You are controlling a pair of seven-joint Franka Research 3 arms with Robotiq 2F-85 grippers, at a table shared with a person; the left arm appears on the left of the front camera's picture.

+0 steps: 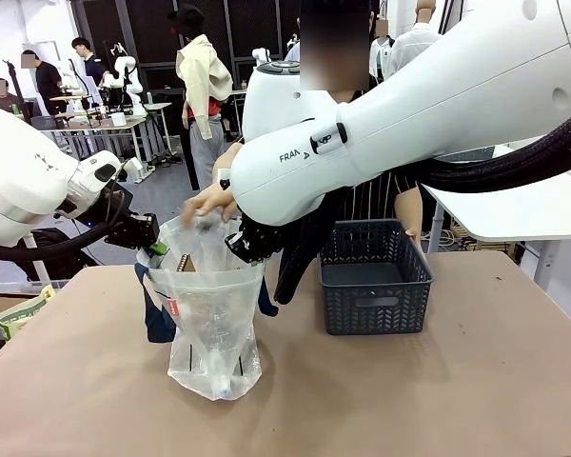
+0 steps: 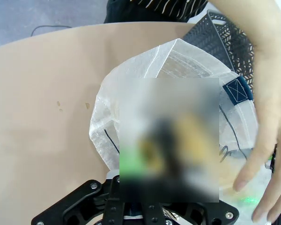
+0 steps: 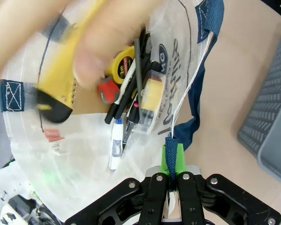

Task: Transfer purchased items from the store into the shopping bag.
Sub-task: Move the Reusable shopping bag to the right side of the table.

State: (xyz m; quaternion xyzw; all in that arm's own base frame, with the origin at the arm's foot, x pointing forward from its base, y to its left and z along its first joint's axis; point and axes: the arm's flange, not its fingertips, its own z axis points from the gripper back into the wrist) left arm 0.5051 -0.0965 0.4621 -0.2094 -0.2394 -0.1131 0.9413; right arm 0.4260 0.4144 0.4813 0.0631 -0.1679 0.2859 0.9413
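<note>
The clear shopping bag point(image 1: 214, 324) stands on the table with its mouth held wide. My left gripper point(image 1: 155, 248) is shut on its left rim, and my right gripper point(image 3: 171, 157) is shut on the navy strap at its right rim. A person's hand point(image 3: 98, 42) lowers a flat yellow-and-black pack point(image 3: 61, 79) into the bag's mouth. Inside the bag lie a brown spiral notebook point(image 3: 89, 105), pens and a tape measure. The dark lattice basket point(image 1: 374, 276) stands right of the bag, its visible floor bare. In the left wrist view a blurred patch hides my fingers and the bag's contents.
The person stands at the far edge behind the bag. My right arm point(image 1: 409, 114) crosses above the basket. Bare tabletop point(image 1: 438, 400) lies in front of the bag and basket. A greenish packet point(image 1: 24, 309) sits off the table's left edge.
</note>
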